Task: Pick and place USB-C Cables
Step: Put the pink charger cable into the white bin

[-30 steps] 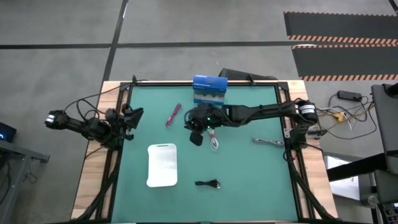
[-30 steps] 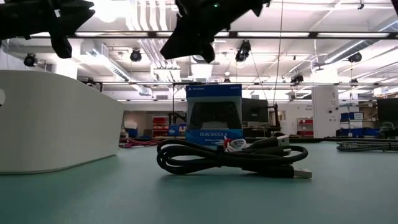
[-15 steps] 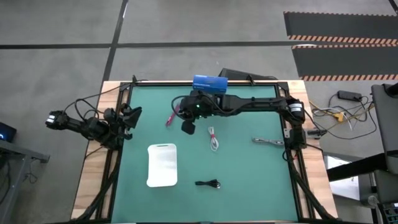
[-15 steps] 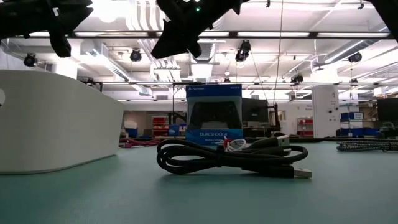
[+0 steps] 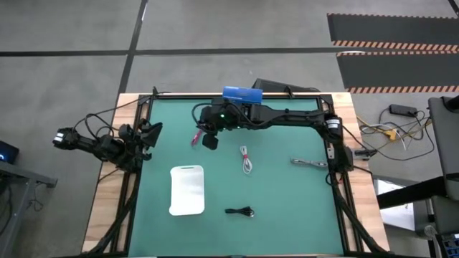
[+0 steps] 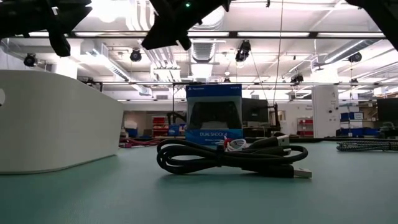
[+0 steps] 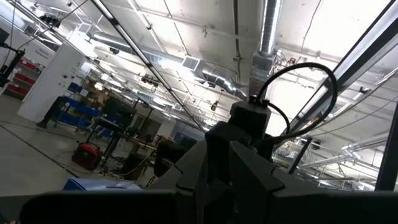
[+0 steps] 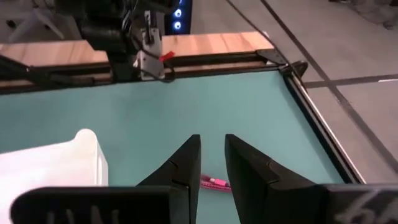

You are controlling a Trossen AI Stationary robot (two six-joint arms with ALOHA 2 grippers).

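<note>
— Right arm? Stretching flat across the far half of the table toward the left side, right gripper (image 5: 209, 140) hanging above the surface, fingers (image 8: 181, 167) standing slightly parted, gripping nothing.
— And the left? Sitting folded at the table's left edge, left gripper (image 5: 152, 132) pointing inward, waiting.

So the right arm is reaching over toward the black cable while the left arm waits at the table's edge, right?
Not quite. The right gripper hangs beside the pink cable, not the black cable, which lies far off near the tray. The high view shows it; the right wrist view has pink just past the fingers. The left gripper does wait at the edge.
</note>
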